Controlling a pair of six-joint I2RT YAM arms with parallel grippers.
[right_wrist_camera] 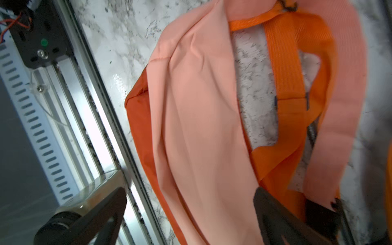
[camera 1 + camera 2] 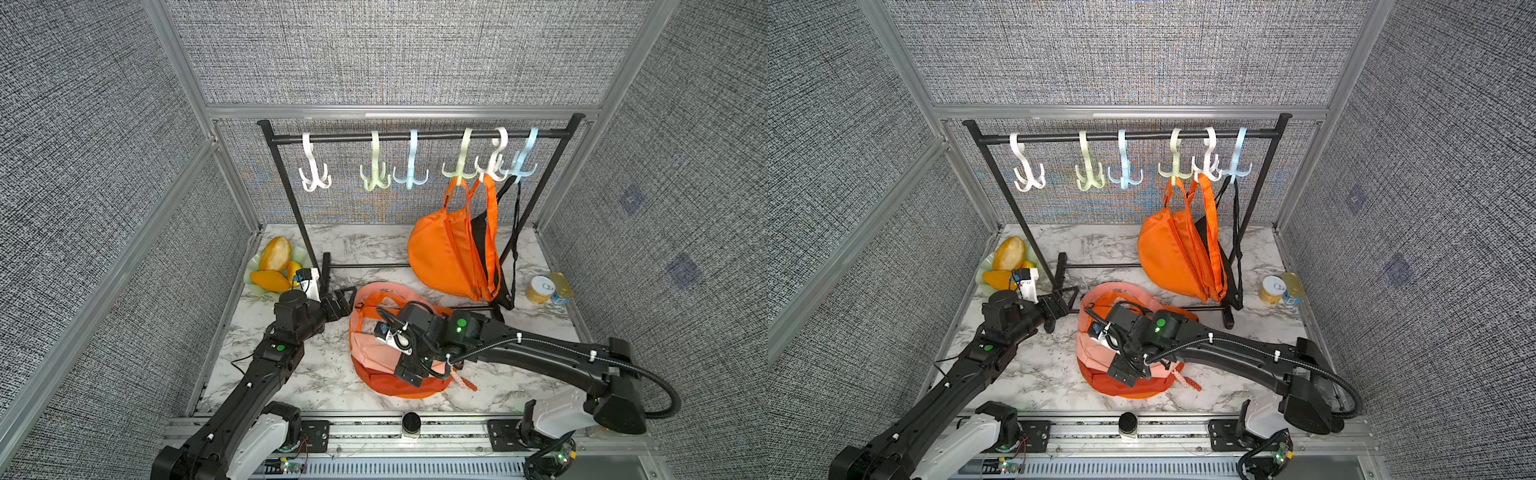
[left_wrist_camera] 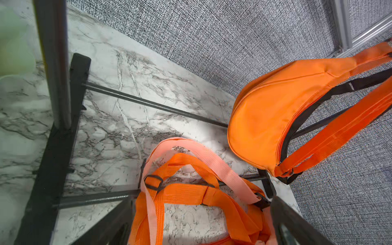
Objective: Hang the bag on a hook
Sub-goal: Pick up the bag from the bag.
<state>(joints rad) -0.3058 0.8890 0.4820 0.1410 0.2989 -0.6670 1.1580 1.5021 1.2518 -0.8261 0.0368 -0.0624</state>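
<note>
Marble counter (image 2: 316, 386) carries the bag (image 2: 370, 349) beneath the released right gripper (image 2: 409, 373); its strap (image 2: 376, 286) lies just ahead of the released left gripper (image 2: 343, 300).

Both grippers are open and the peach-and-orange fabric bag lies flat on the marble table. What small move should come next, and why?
Probably the right gripper lowers and shuts on the peach bag fabric. Its jaws stand open over that fabric, the peach-and-orange fabric bag lies unheld beneath the open right gripper, and the white plastic hook on the black rail hangs free.
</note>
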